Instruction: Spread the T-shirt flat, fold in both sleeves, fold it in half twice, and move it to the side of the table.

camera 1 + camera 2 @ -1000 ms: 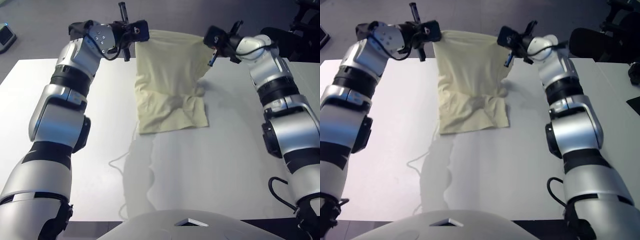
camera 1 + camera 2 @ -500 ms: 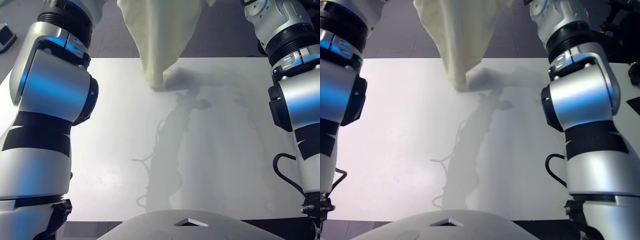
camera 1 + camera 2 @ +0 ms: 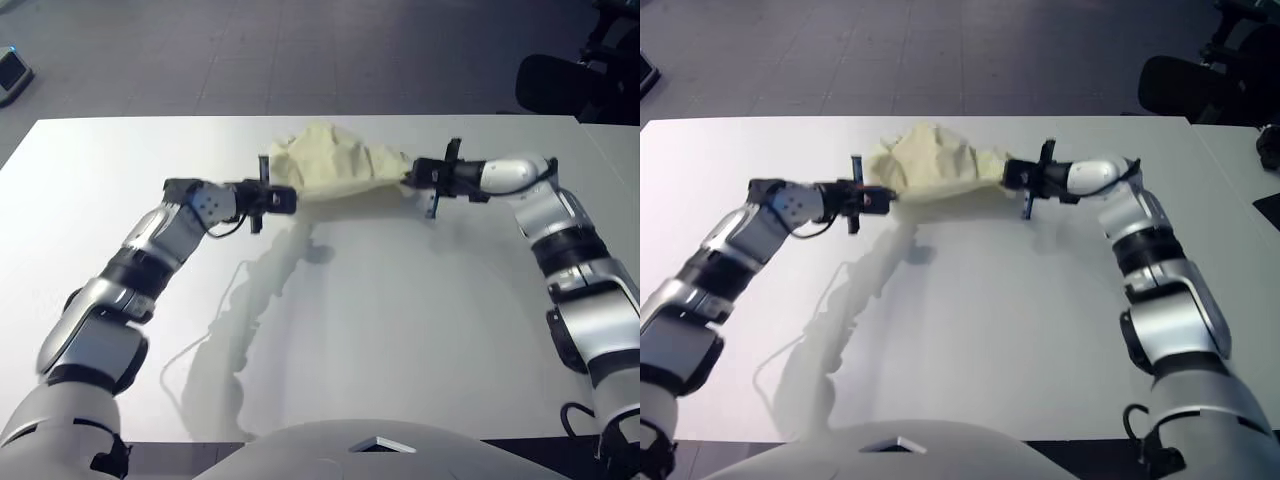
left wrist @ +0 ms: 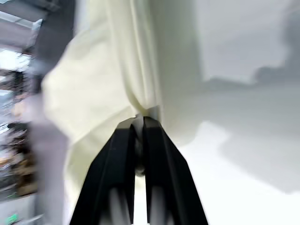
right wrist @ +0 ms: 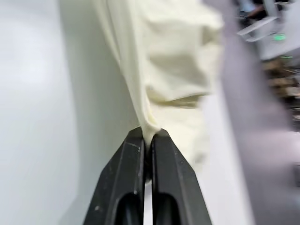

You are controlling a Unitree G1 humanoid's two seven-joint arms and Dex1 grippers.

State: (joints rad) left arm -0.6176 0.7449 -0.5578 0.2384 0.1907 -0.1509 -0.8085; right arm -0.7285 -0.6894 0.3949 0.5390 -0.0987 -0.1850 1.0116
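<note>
Beyond the far right corner of the worktop [image 3: 420,330]: a black office chair [image 3: 560,85] on grey tiled floor [image 3: 300,50]. Beyond the far left corner of the worktop: a small dark device [image 3: 10,75], too small to make out.

At the middle of the worktop, close to its far edge: the T-shirt [image 3: 335,165], heaped in a crumpled mound and drawn out low between two grips. Sleeves and hem lost among the folds, so impossible to tell which part is held.

Left pincer [image 3: 290,198], toward the worktop's left side: clamped tight on a gathered pleat of cloth, fingers [image 4: 124,150] pressed together with just fabric between. Right pincer [image 3: 408,173], toward the worktop's right side: likewise closed hard on a pinched ridge of the shirt, fingers [image 5: 166,187] all but touching.

Cloth pale yellow, matte and soft, deeply creased, puffed up in rounded lumps. Worktop white, smooth, flat, rectangular. Pincer fingers black, hard, straight-sided and tapering toward the tips.
</note>
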